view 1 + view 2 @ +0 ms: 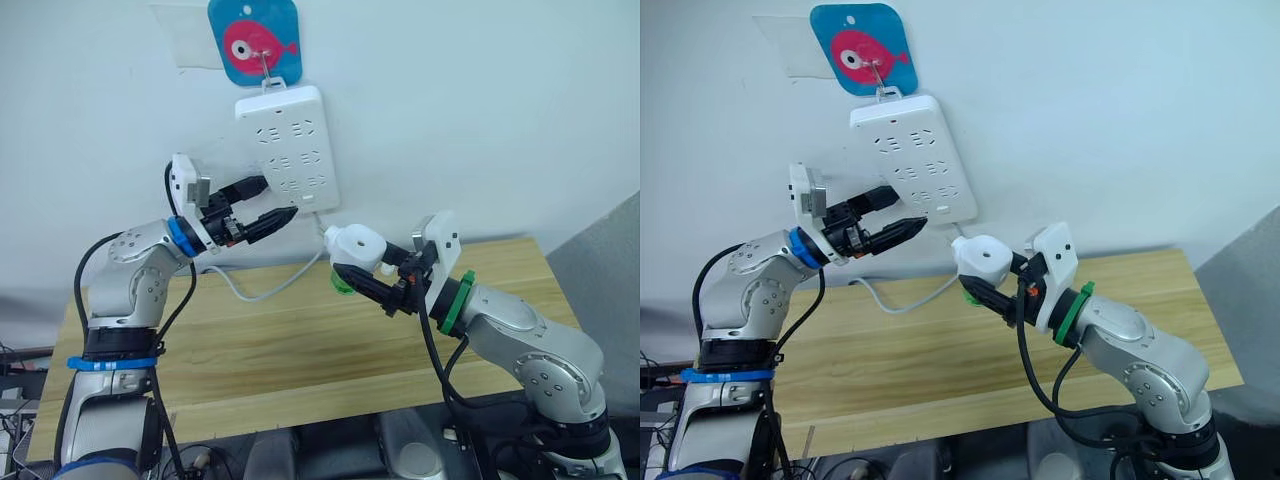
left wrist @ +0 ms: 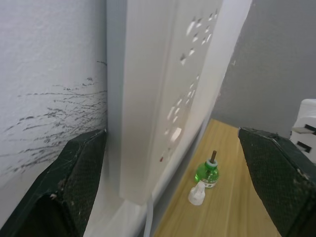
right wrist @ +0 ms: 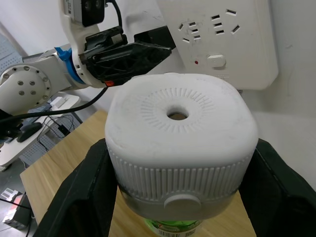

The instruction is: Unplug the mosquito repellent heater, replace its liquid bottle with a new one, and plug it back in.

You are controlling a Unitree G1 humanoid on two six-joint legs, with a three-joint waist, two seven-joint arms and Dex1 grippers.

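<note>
While the right gripper [image 1: 362, 280] holds the mosquito repellent heater [image 1: 358, 247] with its fingers clamped on the sides, the unit hangs in the air over the worktop [image 1: 300, 340], at about five o'clock from the wall-hung power strip [image 1: 290, 150]. A green bottle [image 1: 342, 283] shows under the heater, so the swap looks done; the wick-topped old bottle [image 2: 207, 173] and a white cap [image 2: 196, 194] stand on the worktop below the strip. Plugging back in seems to be the step in hand. To do it well, turn the prongs square to a free socket, keep the bottle hanging down, and push straight. The left gripper [image 1: 262, 208] has its fingers apart, flanking the strip's lower edge, well placed to brace it.
</note>
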